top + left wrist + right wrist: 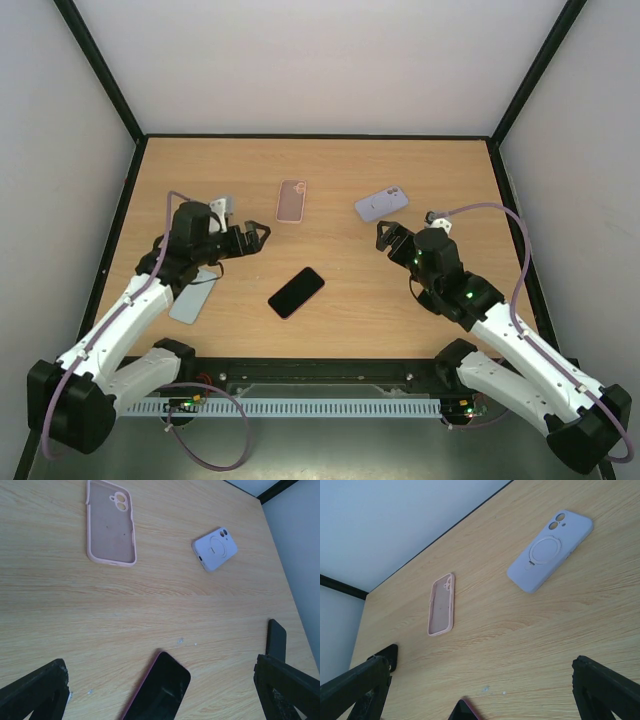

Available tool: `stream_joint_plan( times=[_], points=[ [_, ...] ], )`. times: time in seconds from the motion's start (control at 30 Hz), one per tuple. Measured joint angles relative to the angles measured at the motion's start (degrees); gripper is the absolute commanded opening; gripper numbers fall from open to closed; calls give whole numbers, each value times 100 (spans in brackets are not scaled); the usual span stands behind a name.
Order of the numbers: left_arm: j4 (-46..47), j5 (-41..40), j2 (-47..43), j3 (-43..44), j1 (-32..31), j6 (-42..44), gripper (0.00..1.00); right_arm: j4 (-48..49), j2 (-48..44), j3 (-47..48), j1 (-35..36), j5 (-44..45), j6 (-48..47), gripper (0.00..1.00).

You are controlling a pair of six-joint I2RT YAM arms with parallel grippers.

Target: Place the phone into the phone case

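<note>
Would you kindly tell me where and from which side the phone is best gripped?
Probably across the two long edges of the phone, near mid-length, coming straight down from above, wrist turned to match its diagonal lie. It lies flat and thin on the table, so only those narrow sides offer a hold.

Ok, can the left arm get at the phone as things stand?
Probably yes. The left gripper is open and hovers close to the phone, which lies flat and screen up. Nothing stands between them, and the right gripper is off to the side.
</note>
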Motion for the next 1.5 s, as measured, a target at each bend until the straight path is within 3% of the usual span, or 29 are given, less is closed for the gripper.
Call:
stream_joint_plan(
  times=[0.4, 0.67, 1.03, 1.27, 1.5],
  points=[
    [11, -133, 378, -144, -140, -162, 100, -13, -289, -140, 0, -101, 61, 97],
    [267, -310, 981, -310, -778, -393, 98, -15, -245, -223, 0, -116, 55, 98],
    [988, -358, 2096, -717, -1239, -579, 90, -92, 841, 7, -4, 238, -138, 98],
    [1338, -400, 2452, -898, -1534, -634, 87, 85, 1266, -111, -4, -282, 24, 100],
    [1731, -299, 2544, -979, -2081, -922, 81, 208, 1473, -420, -4, -986, 378, 95]
  ],
)
